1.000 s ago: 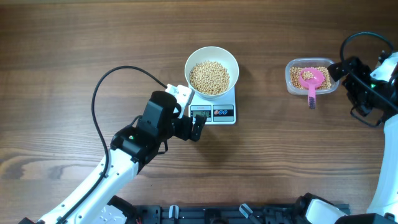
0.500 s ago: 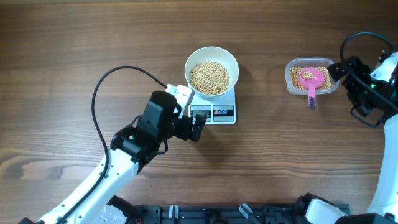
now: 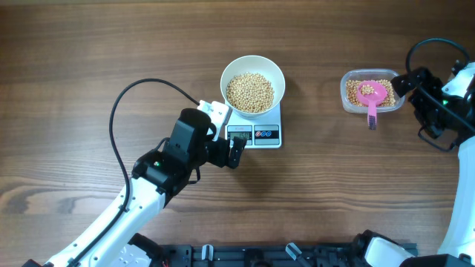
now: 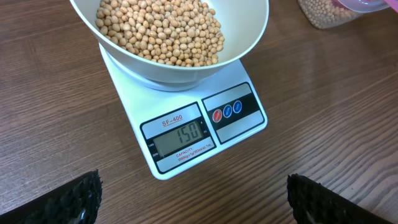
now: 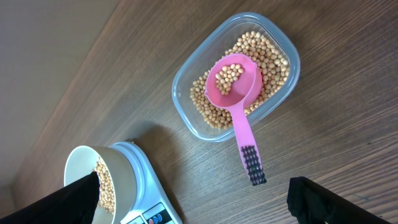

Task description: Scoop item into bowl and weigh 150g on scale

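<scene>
A clear plastic tub (image 5: 189, 68) with rounded corners sits well off to the right of the scale (image 4: 143, 102), half full of tan beans. A glossy pink scoop (image 5: 239, 121) lies in it with a few beans in its cup, its ribbed dark-tipped handle hanging out over the rim. The table (image 3: 89, 59) is dark wood with a long streaky grain.

The smooth white bowl (image 4: 245, 43) stands on the flat white scale near the middle of the table, heaped with the small round beans (image 4: 158, 28). The grey display reads 150.

The left gripper (image 4: 196, 202) hangs just in front of the scale with its rough black fingers spread wide and holding nothing. From above it covers the scale's front-left corner.

The right gripper (image 5: 196, 199) is just right of the tub, also spread wide and empty. A black cable (image 3: 115, 111) loops over the left arm.
</scene>
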### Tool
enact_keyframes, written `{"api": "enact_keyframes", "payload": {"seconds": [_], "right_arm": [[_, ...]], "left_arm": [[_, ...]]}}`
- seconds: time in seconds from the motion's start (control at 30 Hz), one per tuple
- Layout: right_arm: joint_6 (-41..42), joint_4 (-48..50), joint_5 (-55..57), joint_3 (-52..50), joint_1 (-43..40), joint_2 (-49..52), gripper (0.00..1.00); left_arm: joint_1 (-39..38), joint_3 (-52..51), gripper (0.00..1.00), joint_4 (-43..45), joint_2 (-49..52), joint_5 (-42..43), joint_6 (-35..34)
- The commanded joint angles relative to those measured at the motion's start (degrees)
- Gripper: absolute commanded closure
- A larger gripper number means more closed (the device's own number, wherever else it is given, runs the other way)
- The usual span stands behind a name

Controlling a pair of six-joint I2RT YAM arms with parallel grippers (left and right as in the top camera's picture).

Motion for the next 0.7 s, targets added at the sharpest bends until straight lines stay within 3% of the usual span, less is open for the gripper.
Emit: {"api": "enact_keyframes", "payload": {"seconds": [0.0,0.5,0.67], "right_arm": [[-0.6,0.3,1.0,0.5,-0.2,-0.2,0.0],[-0.8,-0.6,1.3,0.5,-0.2,-1.0,0.0],[-3.4,1.3,7.4,0.5,2.0,-4.9,0.0]], "left_arm": [[-0.2,-0.3,0.0,0.1,0.2,0.9,1.3],[-0.2,-0.3,0.0,0.1,0.2,0.9,1.3],[-0.2,-0.3,0.0,0.1,0.2,0.9,1.3]]}}
